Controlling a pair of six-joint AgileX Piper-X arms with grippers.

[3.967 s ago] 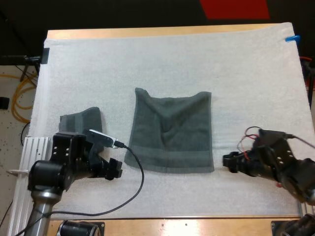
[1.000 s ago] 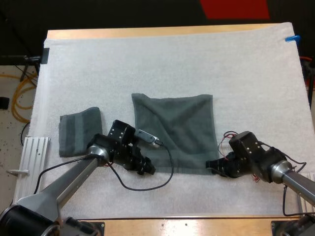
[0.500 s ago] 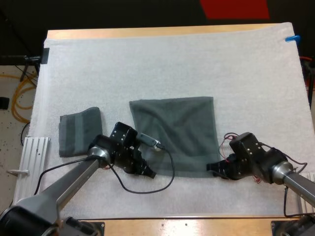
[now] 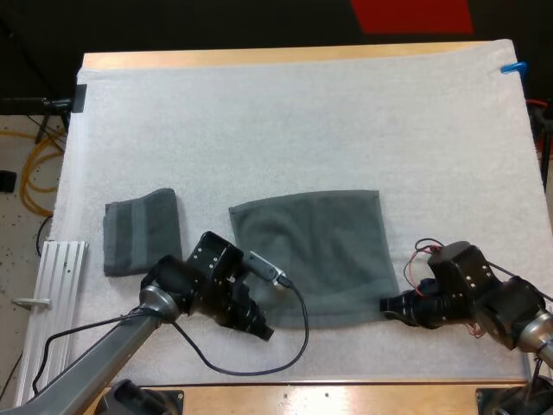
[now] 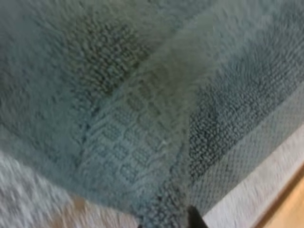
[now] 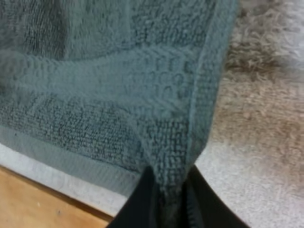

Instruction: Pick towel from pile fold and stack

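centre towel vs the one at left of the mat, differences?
The centre towel lies spread wide; the left towel is folded into a small block. The centre towel is pinched at its near corners by the left claw and right claw; the left towel lies untouched. Both are dark grey-green.

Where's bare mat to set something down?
Free: the far half of the mat beyond the spread towel, and its right side. Crowded: the near edge, where left gripper and right gripper pinch that towel's corners, with the folded towel at left.
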